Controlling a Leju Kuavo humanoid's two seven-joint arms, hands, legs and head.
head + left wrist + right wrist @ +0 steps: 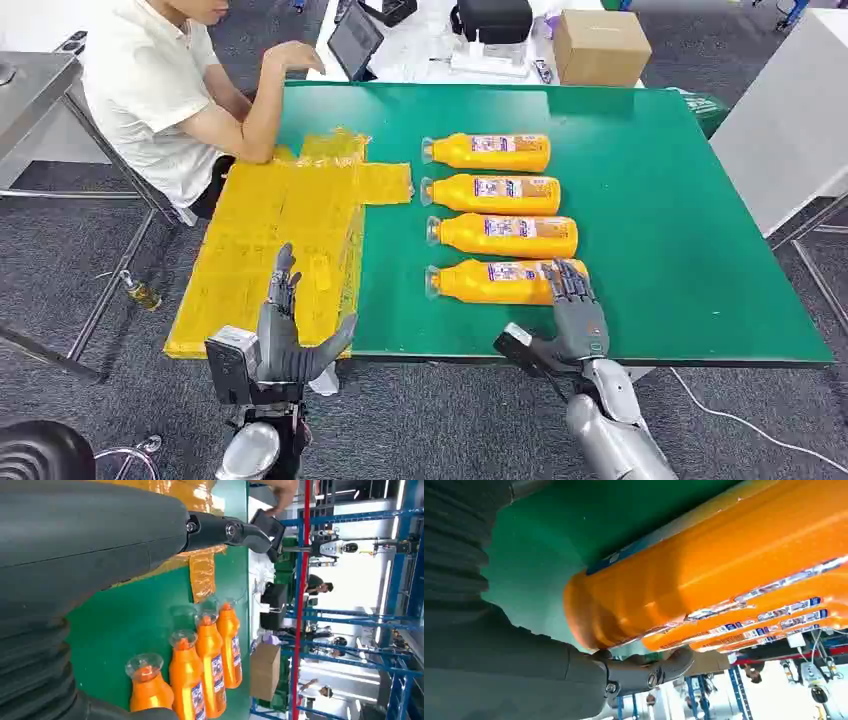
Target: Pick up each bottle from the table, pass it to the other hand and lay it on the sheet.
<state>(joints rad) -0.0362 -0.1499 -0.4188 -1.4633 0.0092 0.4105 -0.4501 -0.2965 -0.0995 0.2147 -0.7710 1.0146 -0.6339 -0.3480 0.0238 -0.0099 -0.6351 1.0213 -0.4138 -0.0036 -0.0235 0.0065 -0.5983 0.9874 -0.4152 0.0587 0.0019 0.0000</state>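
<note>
Four orange bottles lie on their sides in a column on the green bench (680, 200), caps pointing toward nine o'clock in the head view. From twelve o'clock down they are the farthest bottle (487, 152), the second bottle (492, 193), the third bottle (503, 235) and the nearest bottle (490, 281). Each is close beside its neighbour.

The right hand (572, 310) reaches in from six o'clock, its fingers laid over the base end of the nearest bottle. The right wrist view shows that bottle's orange body against the palm with the thumb (649, 672) below it; the fingers are open, not closed around it.

The left hand (288, 335) is raised at about seven o'clock, holding nothing, fingers spread upward and thumb stuck out to the side, over the near edge of the yellow sheet (270, 250). The sheet covers the bench's nine-o'clock end and hangs past its edge.

A person in a white shirt (150, 90) sits at eleven o'clock, one forearm resting on the sheet's far corner. A cardboard box (600, 45) stands beyond the bench at one o'clock.
</note>
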